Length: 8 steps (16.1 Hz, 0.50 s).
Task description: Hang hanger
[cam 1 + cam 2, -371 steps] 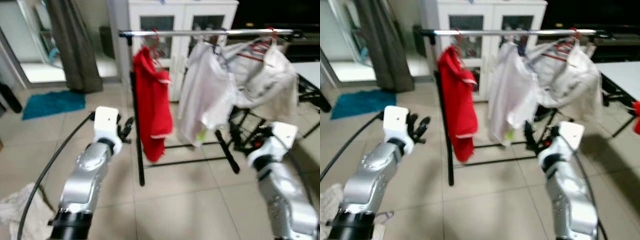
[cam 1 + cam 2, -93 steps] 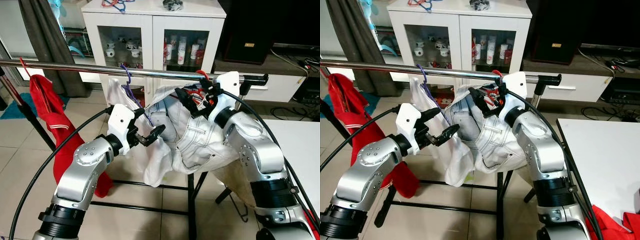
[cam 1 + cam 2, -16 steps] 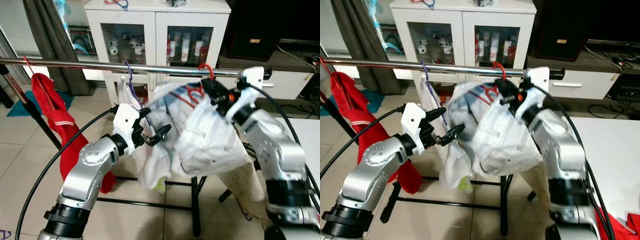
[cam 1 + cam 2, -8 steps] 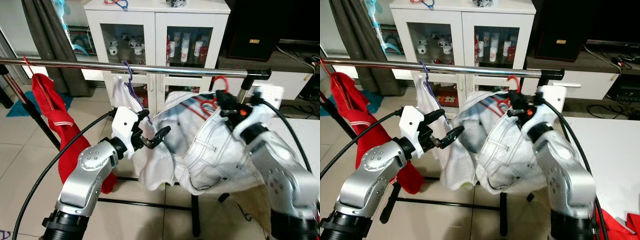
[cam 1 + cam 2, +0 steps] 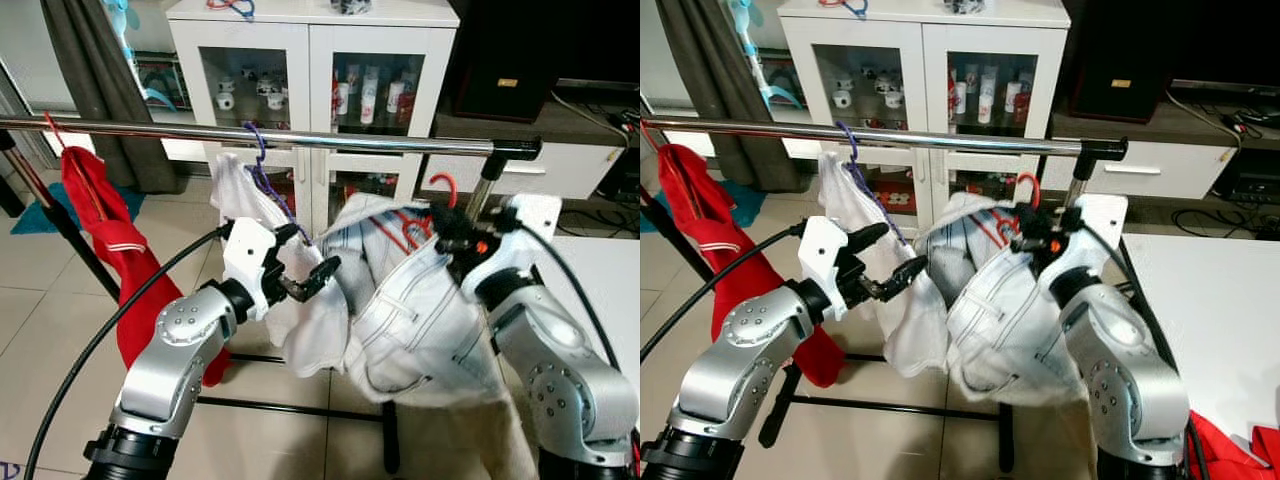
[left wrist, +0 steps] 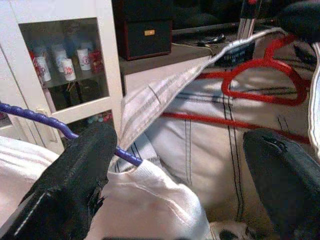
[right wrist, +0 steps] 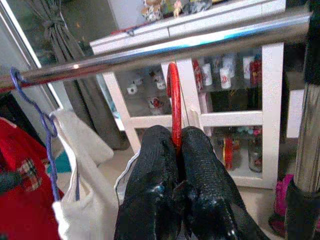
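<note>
A red hanger (image 5: 441,186) carrying pale white jeans (image 5: 420,310) hangs from my right gripper (image 5: 442,226), which is shut on the hanger's neck. The hook sits just below the steel rail (image 5: 300,136), near the rail's right end. In the right wrist view the fingers (image 7: 160,150) pinch the red hook (image 7: 173,95) under the rail (image 7: 190,45). My left gripper (image 5: 300,275) is open beside a purple hanger (image 5: 262,168) that holds a white shirt (image 5: 305,330) on the rail.
A red garment (image 5: 100,235) hangs at the rail's left end. A white glass-door cabinet (image 5: 310,60) stands behind the rack. The rack's dark upright (image 5: 482,185) is by my right gripper. A white table (image 5: 1200,300) lies to the right.
My right gripper has carried the red hanger and jeans to the right, and the hook is now just below the rail. The jeans swung with it. My left gripper also moved.
</note>
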Motion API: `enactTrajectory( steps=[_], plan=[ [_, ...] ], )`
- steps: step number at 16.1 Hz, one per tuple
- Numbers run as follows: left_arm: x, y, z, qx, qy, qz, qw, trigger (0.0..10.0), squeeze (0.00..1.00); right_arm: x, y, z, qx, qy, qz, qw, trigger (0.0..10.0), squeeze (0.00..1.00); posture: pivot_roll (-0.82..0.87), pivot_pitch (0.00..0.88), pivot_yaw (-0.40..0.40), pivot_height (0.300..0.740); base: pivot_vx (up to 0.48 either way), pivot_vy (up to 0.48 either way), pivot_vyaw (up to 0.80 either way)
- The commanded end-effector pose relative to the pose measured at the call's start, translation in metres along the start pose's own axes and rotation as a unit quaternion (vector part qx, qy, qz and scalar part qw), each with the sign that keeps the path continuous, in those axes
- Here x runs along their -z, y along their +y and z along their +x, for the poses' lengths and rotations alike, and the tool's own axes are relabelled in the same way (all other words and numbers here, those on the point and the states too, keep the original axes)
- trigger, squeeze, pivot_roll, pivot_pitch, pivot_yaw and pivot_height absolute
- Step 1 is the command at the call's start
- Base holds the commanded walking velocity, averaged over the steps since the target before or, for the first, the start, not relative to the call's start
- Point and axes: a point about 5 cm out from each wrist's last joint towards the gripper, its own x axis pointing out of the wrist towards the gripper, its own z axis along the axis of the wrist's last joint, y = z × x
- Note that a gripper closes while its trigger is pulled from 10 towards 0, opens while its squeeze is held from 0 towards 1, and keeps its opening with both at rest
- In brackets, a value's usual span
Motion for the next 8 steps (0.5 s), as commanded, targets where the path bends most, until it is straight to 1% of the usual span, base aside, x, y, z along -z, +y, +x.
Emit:
enactTrajectory(
  steps=[1, 5, 7, 8],
  plan=[
    [-0.0041, -0.0018, -0.0004, 0.004, -0.005, 0.004, 1.000, 10.0, 0.00, -0.0117, 0.0058, -0.0019, -0.011, -0.025, -0.013, 1.000, 0.0, 0.00, -0.02, 0.000, 0.002, 0.740, -0.262, 0.000, 0.00],
    [-0.0039, -0.0019, 0.0004, 0.005, -0.005, 0.006, 1.000, 10.0, 0.00, -0.0076, 0.0045, -0.0037, -0.005, -0.020, -0.024, 1.000, 0.0, 0.00, -0.02, 0.000, 0.005, 0.740, -0.258, 0.000, 0.00],
    [-0.0034, -0.0024, 0.0006, 0.007, -0.005, 0.005, 1.000, 10.0, 0.00, -0.0071, 0.0045, -0.0040, -0.004, -0.020, -0.025, 0.999, 0.0, 0.00, -0.03, 0.000, 0.004, 0.740, 0.000, 0.000, 0.00],
    [-0.0030, -0.0021, 0.0005, 0.004, -0.002, 0.009, 1.000, 10.0, 0.00, -0.0072, 0.0053, -0.0041, -0.005, -0.020, -0.027, 0.999, 6.0, 0.00, -0.03, 0.000, 0.004, 0.740, 0.000, 0.000, 0.00]
  ],
)
